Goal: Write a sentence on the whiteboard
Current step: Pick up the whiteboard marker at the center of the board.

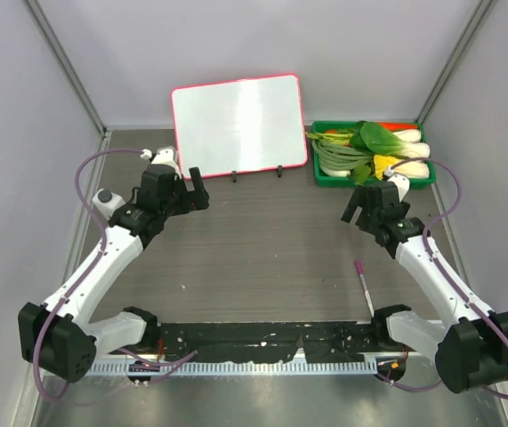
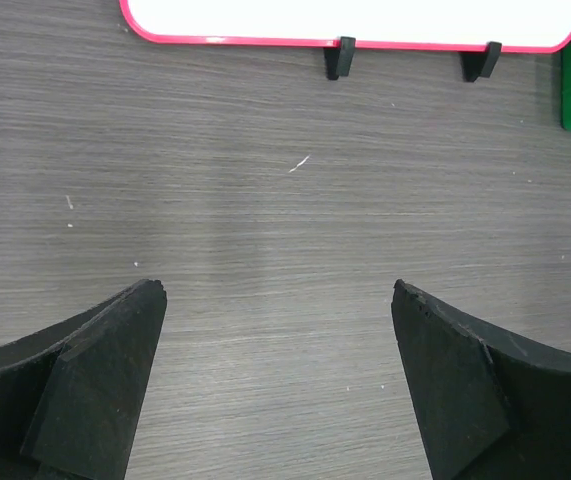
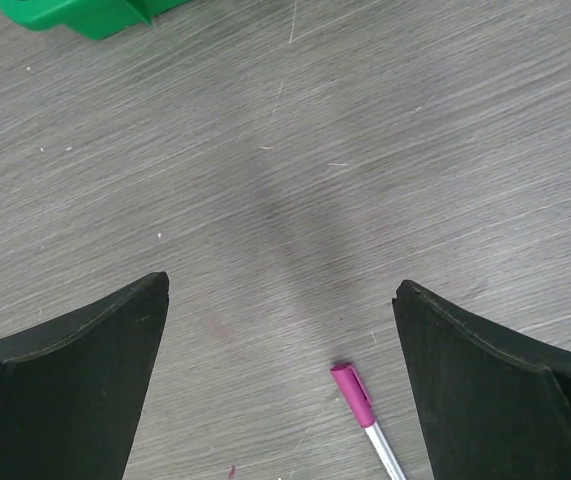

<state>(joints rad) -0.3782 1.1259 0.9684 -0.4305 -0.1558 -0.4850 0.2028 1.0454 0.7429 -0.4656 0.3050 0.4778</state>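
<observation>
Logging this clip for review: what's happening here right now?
Nothing is being handled yet. The left gripper and right gripper are both open and empty. The pink marker lies on the table near the right arm. The whiteboard sits at the far side with no writing visible, beside a green tray.

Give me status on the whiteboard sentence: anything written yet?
Done: nothing visible; the whiteboard looks blank. In hand: nothing; the left gripper and right gripper are both open and empty. The pink-capped marker lies on the table close to the right gripper. Left: pick up the marker, probably with the right arm, uncap it if needed, and write the whole sentence.
</observation>
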